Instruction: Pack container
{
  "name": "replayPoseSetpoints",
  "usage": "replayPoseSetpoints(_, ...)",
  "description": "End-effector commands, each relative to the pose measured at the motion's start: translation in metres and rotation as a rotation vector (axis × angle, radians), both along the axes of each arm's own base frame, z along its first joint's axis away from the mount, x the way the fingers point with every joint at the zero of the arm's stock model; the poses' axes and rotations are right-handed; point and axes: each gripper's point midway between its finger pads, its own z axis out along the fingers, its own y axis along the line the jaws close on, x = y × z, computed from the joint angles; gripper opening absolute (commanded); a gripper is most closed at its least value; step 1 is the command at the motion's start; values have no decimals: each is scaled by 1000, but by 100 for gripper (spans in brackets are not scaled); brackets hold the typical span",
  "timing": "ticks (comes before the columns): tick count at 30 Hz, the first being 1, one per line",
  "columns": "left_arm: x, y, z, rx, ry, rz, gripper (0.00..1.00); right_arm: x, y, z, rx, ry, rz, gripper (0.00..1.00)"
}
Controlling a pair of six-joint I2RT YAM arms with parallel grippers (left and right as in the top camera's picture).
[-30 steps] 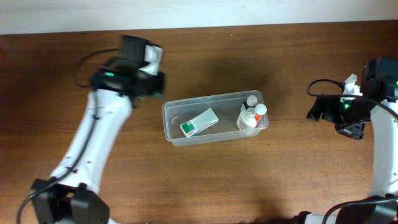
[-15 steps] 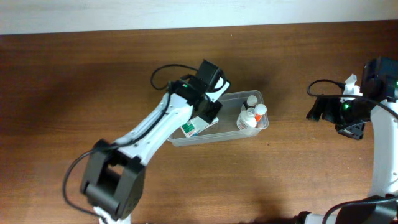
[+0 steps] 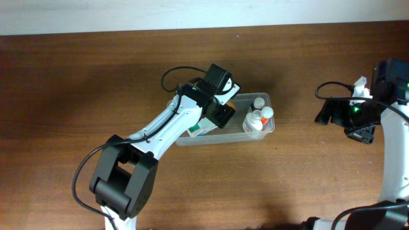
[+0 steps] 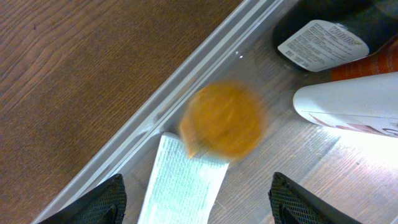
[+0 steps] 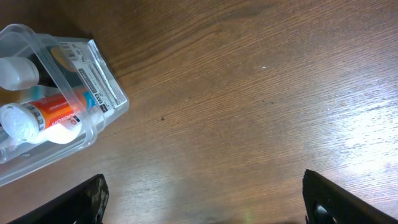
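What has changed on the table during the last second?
The left gripper swung from the far left to over the container and hangs open there, a blurred orange round thing below it; whether it dropped that is unclear. The right gripper, container and bottles stayed.

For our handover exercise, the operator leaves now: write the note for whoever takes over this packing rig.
Left hand: open, over the container.
Right hand: open, over the table beside it.
Done: box and bottles lie in the container; a blurred orange round item shows under the left hand, inside the rim.
Left: check that item settles; no other loose item clearly in view.
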Motion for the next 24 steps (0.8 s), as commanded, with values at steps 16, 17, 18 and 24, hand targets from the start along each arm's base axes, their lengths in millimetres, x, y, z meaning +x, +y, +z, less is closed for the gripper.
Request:
replayPoseSetpoints(16,21,66,135,-135,-228,200,79,13,41,11,-82,-65,226,96)
replayPoseSetpoints(17,24,81,149,-153,-250,248,79,17,46,16,-106,-88,249,97)
replayPoseSetpoints(18,28,99,160,-171,-267,303,87,25,52,22,-138,-126,262,99)
replayPoseSetpoints(24,47,184,174,-192,-282,540,99,71,70,42,-184,-329,315,98)
